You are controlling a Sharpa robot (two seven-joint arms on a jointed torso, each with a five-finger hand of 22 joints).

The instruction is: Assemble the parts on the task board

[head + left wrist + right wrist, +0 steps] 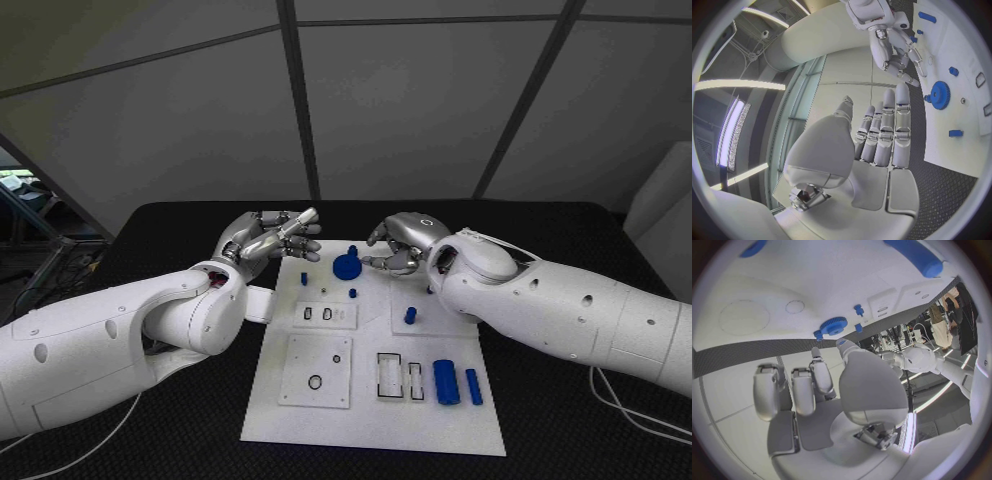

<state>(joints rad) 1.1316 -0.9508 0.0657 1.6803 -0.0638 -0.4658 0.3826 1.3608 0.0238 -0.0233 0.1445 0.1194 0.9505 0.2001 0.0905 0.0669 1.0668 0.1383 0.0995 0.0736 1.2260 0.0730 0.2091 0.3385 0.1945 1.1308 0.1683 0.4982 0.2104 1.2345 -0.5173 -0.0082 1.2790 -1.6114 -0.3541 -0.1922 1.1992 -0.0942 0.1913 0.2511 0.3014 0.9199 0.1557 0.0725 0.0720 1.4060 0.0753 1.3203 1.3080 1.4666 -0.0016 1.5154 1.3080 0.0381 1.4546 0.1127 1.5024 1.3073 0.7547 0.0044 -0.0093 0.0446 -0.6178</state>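
The white task board [361, 420] lies in the middle of the table. A blue gear [348, 266] sits at its far end, also seen in the left wrist view [940, 95] and the right wrist view [834, 326]. My left hand [271, 238] hovers beyond the board's far left corner, fingers straight and apart, holding nothing [879, 140]. My right hand [401, 243] hangs just right of the gear, fingers loosely bent and empty [817, 390]. A thick blue cylinder [446, 381] and a thin blue peg [475, 386] lie at the board's near right.
Small blue pieces stand on the board near the gear: one peg [304, 279], another [352, 293], and a short one [410, 315]. Raised white plates with slots [317, 370] occupy the board's left and middle. Black table [577, 430] surrounds the board.
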